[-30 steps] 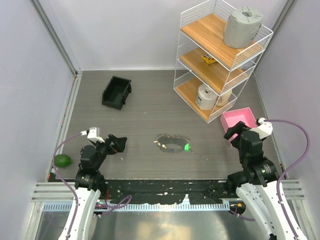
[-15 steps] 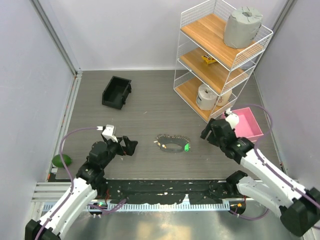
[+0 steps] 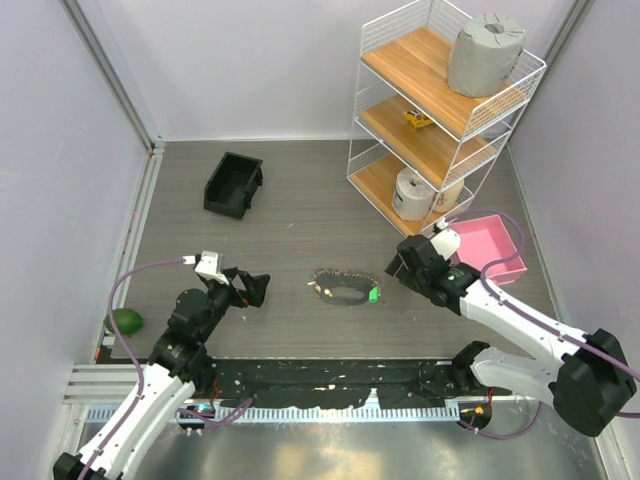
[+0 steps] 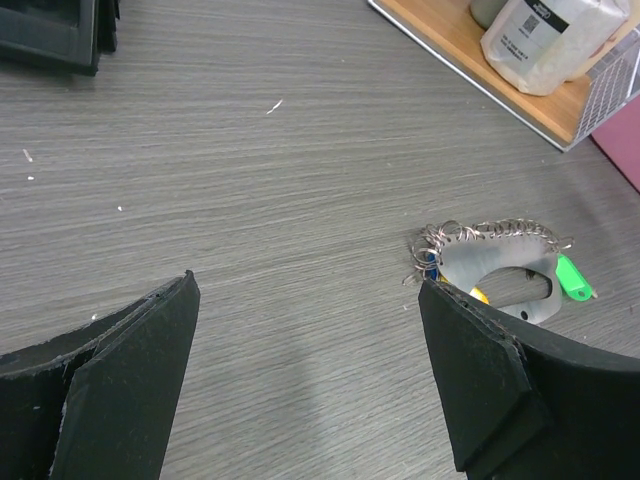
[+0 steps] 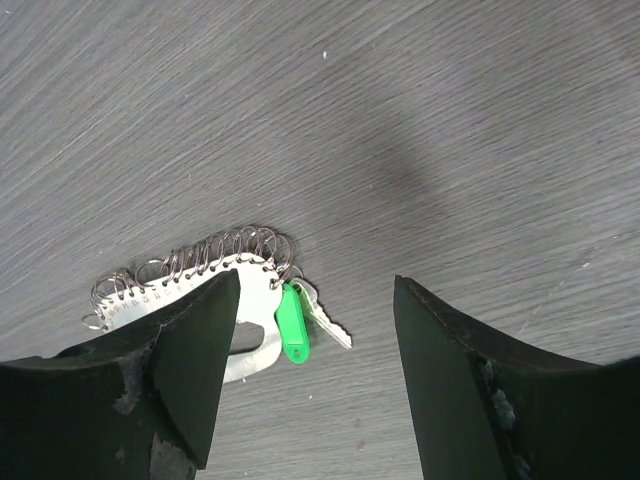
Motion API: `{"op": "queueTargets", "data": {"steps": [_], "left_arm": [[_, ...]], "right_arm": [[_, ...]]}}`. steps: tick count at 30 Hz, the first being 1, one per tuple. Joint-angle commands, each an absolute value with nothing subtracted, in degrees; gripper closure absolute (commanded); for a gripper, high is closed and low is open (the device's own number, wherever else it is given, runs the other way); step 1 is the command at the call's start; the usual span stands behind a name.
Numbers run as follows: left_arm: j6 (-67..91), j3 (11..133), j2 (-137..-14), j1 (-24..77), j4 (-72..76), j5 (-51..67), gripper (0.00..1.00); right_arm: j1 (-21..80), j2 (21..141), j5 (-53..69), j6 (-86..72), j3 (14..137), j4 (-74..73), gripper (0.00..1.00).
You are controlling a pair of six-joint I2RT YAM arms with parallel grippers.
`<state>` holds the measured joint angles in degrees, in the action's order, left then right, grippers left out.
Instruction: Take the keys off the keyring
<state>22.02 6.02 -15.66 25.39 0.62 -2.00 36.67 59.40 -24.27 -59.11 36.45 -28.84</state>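
The keyring (image 3: 344, 287) lies flat on the grey table, a pale metal plate edged with many small wire rings. A green key (image 3: 373, 294) sticks out at its right end. In the left wrist view the keyring (image 4: 492, 262) shows the green head (image 4: 572, 277), a yellow one (image 4: 480, 295) and a bit of blue (image 4: 430, 268). My left gripper (image 3: 252, 288) is open and empty, left of the keyring. My right gripper (image 3: 400, 267) is open and empty, just above and right of it. In the right wrist view the green key (image 5: 292, 322) lies between the fingers (image 5: 190, 340).
A black bin (image 3: 233, 183) stands at the back left. A wire shelf (image 3: 440, 120) with rolls and a container stands at the back right, with a pink box (image 3: 485, 247) by its foot. A green fruit (image 3: 125, 320) lies at the left edge.
My right arm has swung left from the pink box to just over the keyring's right end. My left gripper has moved slightly right toward the keyring.
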Motion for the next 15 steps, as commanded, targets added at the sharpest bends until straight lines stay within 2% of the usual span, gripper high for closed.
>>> {"op": "queueTargets", "data": {"steps": [1,5,10,15], "left_arm": [[21.2,6.5,-17.2,25.4,3.8,-2.3,0.01],[21.2,6.4,-17.3,25.5,3.8,-2.1,0.01],[21.2,6.2,-16.6,25.5,3.7,-2.4,0.01],[21.2,6.1,-16.3,25.5,3.5,-2.7,0.01]], "right_arm": [[37.4,63.7,-24.9,-63.1,38.8,-25.3,0.32],[37.7,68.6,-24.3,-65.7,39.5,-24.4,0.41],[38.9,72.6,-22.8,-68.2,40.1,-22.9,0.42],[39.9,76.6,-21.8,-69.4,41.7,-22.4,0.48]]}}
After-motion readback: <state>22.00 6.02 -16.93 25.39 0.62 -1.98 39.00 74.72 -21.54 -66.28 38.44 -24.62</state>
